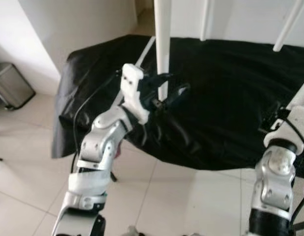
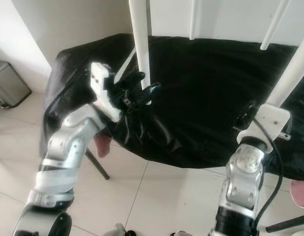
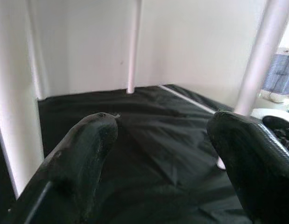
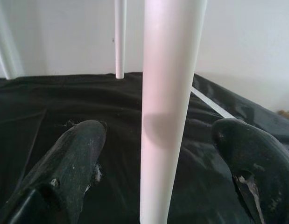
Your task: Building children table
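Work surface: an upturned table top wrapped in black plastic sheet, lying flat above a pale tiled floor. The sheet hangs wrinkled over the near edge.
Table legs: four white tapered legs stand upright from the black surface. Near-left leg rises beside the left gripper; near-right leg rises at the right arm; two far legs and stand toward the wall.
Wall: pale, running behind and to the left of the table top.
Left arm: silver, raised from the lower left, wrist over the near-left part of the sheet.
Right arm: silver, raised at the lower right, wrist next to the near-right leg.
Bin: a grey lidded bin on the floor at far left, well apart from the table.
Left gripper: beside the near-left leg. Fingers spread wide; in the left wrist view nothing lies between them.
Right gripper: fingers spread on either side of the near-right leg, which stands centred in the gap; neither finger touches it.
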Controlling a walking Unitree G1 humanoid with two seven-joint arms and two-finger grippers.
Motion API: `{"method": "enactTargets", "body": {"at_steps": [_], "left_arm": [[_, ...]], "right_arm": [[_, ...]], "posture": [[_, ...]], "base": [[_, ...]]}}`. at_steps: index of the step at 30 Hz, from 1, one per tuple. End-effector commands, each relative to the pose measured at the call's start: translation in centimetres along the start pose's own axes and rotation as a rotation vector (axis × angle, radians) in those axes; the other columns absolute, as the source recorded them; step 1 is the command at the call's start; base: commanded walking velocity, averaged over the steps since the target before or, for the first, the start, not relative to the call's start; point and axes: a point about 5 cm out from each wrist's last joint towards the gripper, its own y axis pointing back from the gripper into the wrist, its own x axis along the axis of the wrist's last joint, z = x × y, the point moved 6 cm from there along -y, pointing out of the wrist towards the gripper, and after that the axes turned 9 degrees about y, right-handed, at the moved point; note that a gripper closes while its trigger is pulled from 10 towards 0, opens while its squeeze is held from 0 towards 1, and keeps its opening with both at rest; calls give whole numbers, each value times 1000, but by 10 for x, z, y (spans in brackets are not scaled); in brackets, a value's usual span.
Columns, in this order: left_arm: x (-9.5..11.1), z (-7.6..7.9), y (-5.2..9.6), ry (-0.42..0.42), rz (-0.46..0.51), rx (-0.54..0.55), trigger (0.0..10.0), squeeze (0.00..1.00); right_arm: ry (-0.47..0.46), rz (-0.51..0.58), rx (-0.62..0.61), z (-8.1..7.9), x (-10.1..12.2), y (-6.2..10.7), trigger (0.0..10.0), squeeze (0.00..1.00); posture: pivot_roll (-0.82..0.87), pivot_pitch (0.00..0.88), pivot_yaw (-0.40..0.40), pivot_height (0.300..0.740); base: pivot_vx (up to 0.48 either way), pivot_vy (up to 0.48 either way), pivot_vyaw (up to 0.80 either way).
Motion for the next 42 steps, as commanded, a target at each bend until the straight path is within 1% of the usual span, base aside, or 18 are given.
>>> {"method": "enactTargets", "body": {"at_steps": [1, 4, 5, 9, 11, 15, 22, 23, 24, 26, 28, 30, 32, 34, 35, 39, 40, 42], "left_arm": [[-2, -8, 7, -2, -13, 48, 10000, 0], [-7, -9, 15, -4, -28, 77, 10000, 0], [-7, -9, 15, -4, -28, 77, 10000, 0], [-12, -8, 23, -27, -45, 104, 10000, 0], [-14, -8, 25, -30, -49, 112, 10000, 0], [-23, -11, 37, -20, -64, 178, 10000, 0], [-29, -14, 48, -26, -83, 226, 10000, 0], [-36, -13, 57, -39, -101, 257, 10000, 0], [-39, -13, 60, -42, -107, 267, 10000, 0], [-39, -13, 60, -42, -107, 267, 10000, 0], [-41, -12, 63, -47, -114, 280, 10000, 0], [-51, -14, 77, -52, -142, 326, 10000, 0], [-51, -14, 77, -52, -142, 326, 10000, 0], [-58, -16, 89, -54, -163, 358, 10000, 0], [-58, -16, 89, -54, -163, 358, 10000, 0], [-80, -19, 113, -62, -230, 397, 10000, 0], [-80, -19, 113, -62, -230, 397, 10000, 0], [-85, -17, 119, -72, -247, 397, 10000, 0]], "right_arm": [[1, 7, 35, -8, 2, 5, 10000, 0], [-10, 3, 104, -21, 0, 13, 10000, 0], [-10, 3, 104, -21, 0, 13, 10000, 0], [-36, -14, 175, -35, -3, 21, 10000, 0], [-40, -14, 191, -38, -3, 22, 10000, 0], [-68, -21, 317, -55, -4, 34, 10000, 0], [-92, -44, 427, -69, -10, 44, 10000, 0], [-152, -57, 549, -83, -9, 57, 10000, 0], [-169, -58, 589, -86, -8, 61, 10000, 0], [-169, -58, 589, -86, -8, 61, 10000, 0], [-172, -52, 624, -89, -8, 64, 10000, 0], [-165, -32, 726, -92, -10, 73, 10000, 0], [-165, -32, 726, -92, -10, 73, 10000, 0], [-160, -7, 824, -95, -10, 84, 10000, 0], [-160, -7, 824, -95, -10, 84, 10000, 0], [-146, 45, 1068, -108, -9, 115, 10000, 0], [-146, 45, 1068, -108, -9, 115, 10000, 0], [-151, 46, 1126, -110, -10, 124, 10000, 0]], "posture": [[-57, 43, 54, 740], [-62, 40, 54, 740], [-62, 40, 54, 740], [-61, 37, 56, 740], [-58, 39, 55, 740], [-36, 39, 49, 740], [-19, 41, 28, 740], [-10, 42, 18, 740], [-8, 42, 15, 740], [-8, 42, 15, 740], [-6, 44, 12, 740], [3, 46, 7, 740], [3, 46, 7, 740], [8, 50, 7, 740], [8, 50, 7, 740], [17, 54, 9, 740], [17, 54, 9, 740], [20, 54, 9, 740]], "base": [[0, 0, 0], [0, 0, 0], [0, 0, 0], [0, 0, 0], [0, 0, 0], [0, 0, 0], [0, 0, 0], [0, 0, 0], [0, 0, 0], [0, 0, 0], [0, 0, 0], [0, 0, 0], [0, 0, 0], [0, 0, 0], [0, 0, 0], [0, 0, 0], [0, 0, 0], [0, 0, 0]]}}
